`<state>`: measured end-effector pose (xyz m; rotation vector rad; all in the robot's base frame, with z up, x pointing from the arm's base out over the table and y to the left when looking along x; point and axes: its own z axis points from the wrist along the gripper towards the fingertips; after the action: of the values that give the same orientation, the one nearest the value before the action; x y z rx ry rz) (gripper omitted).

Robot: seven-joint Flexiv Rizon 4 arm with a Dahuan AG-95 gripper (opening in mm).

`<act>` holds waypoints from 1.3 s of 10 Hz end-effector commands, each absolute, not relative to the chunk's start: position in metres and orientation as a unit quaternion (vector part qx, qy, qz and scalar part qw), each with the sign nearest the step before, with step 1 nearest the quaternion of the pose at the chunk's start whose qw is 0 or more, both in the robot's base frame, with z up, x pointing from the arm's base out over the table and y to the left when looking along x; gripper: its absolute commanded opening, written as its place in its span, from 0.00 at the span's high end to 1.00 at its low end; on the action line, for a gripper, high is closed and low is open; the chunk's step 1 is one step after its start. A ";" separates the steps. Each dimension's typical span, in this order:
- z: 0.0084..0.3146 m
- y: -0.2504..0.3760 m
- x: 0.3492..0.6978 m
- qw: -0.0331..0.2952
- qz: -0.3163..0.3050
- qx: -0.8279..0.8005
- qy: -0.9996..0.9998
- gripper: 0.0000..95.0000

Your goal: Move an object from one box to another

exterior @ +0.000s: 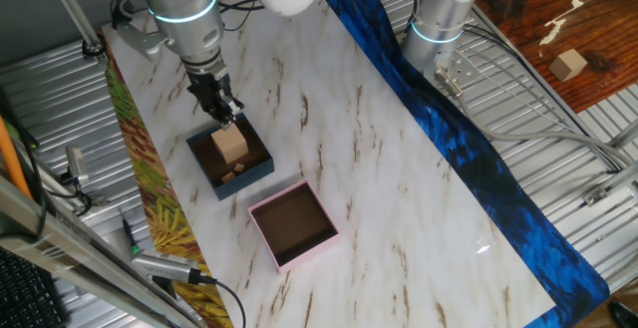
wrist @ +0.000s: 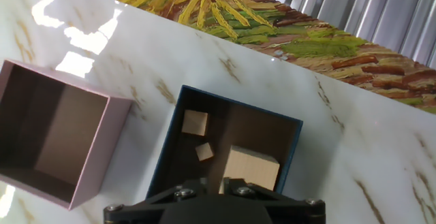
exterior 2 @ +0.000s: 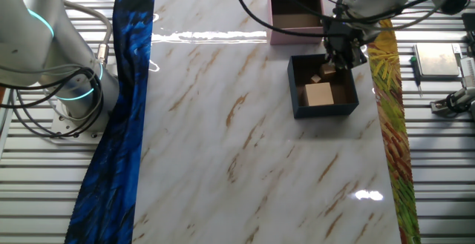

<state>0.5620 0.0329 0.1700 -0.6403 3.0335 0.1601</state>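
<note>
Reaching down from the far edge of the marble table (exterior: 399, 168), the arm holds its wrist nearly vertical, with the gripper (exterior: 228, 117) hanging just over the rear wall of the navy box (exterior: 261, 169). In the other fixed view the gripper (exterior 2: 338, 57) sits above the box's upper right corner, its dark fingers pointing straight down. The hand view shows only the black gripper body along the bottom edge; the fingertips are out of sight there, and in the fixed views the fingers look close together with nothing clearly between them, so whether they are spread or pressed together cannot be told.

Inside the navy box (wrist: 172, 135) lie three wooden pieces on the brown floor: a large cube (wrist: 251, 169), a medium cube (wrist: 195, 122) and a small one (wrist: 204, 151). The large cube (exterior: 230, 144) stands upright, nearly equal on all sides so no long axis shows, its faces slightly turned against the box walls. It lies just below the gripper, near it; the two do not touch.

The pink box (exterior: 276, 242) stands just beside the navy box, corner toward corner, its brown inside bare.
</note>
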 end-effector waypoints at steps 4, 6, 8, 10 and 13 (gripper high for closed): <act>0.164 0.041 0.569 0.021 0.051 -0.210 0.976 0.80; 0.154 0.047 0.574 0.024 0.050 -0.206 0.977 0.80; 0.142 0.046 0.583 0.028 0.049 -0.206 0.977 0.80; 0.129 0.043 0.590 0.032 0.049 -0.207 0.977 0.80; 0.116 0.048 0.598 0.037 0.050 -0.199 0.978 0.80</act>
<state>0.5984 0.0503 0.1161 -0.6085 3.0031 0.1562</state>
